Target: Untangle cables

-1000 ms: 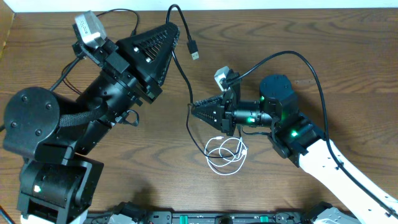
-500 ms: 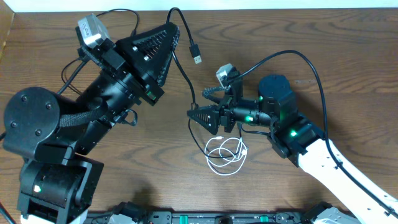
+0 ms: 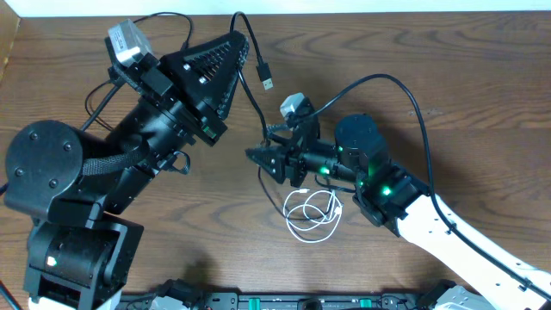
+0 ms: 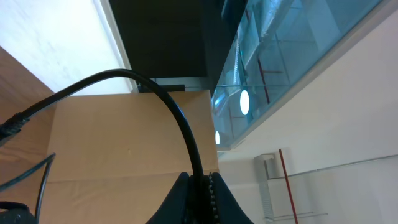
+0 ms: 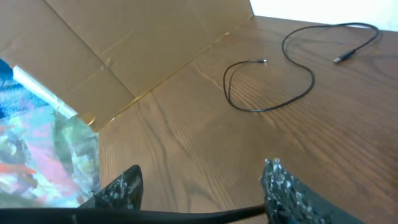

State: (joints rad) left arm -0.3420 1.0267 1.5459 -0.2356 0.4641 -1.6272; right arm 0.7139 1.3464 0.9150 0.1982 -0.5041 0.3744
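The left gripper is clamped on a thin black cable with a flat plug end. The right gripper stands with its fingers apart, and a black cord crosses between them. If it closes and pulls away hard, the cable could slip from the left grip, or its lower run could drag the coiled white cable lying just beside it on the brown wooden table.

Counted: two black cables, the second lying loose well apart, and one white cable.
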